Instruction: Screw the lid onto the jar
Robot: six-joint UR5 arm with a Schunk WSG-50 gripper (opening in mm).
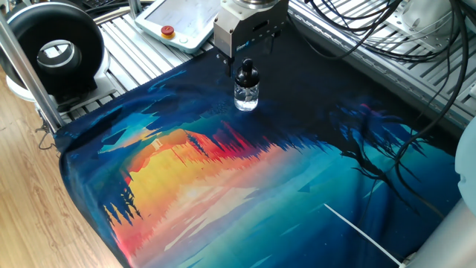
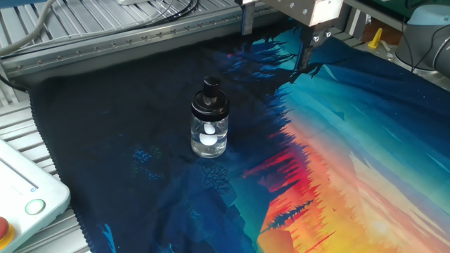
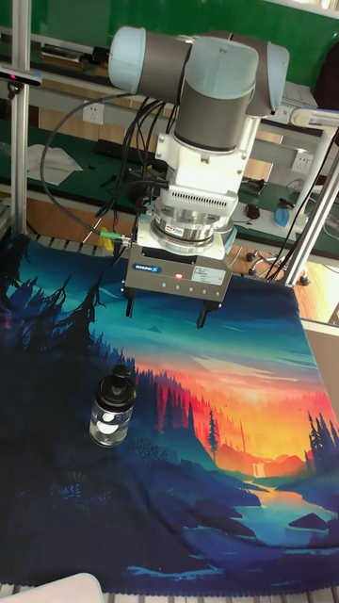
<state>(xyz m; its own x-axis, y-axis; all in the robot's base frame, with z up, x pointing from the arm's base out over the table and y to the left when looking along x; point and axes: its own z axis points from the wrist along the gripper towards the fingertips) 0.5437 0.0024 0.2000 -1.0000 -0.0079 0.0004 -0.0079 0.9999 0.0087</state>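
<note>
The jar (image 1: 246, 97) is a small clear glass bottle standing upright on the dark blue part of the printed mat (image 1: 245, 186), with white bits inside. The black lid (image 1: 247, 72) sits on top of the jar's neck. The jar (image 2: 209, 138) and the lid (image 2: 210, 98) also show in the other fixed view, and the jar (image 3: 110, 423) and lid (image 3: 119, 385) in the tall view. My gripper (image 3: 166, 317) hangs open and empty above the mat, higher than the jar and apart from it. The gripper (image 2: 275, 41) touches nothing.
A white teach pendant (image 1: 178, 22) with a red button lies on the metal slats behind the mat. A large black ring-shaped device (image 1: 52, 48) stands at the left beside a metal post (image 1: 26, 71). Black cables (image 1: 387, 37) hang at the right.
</note>
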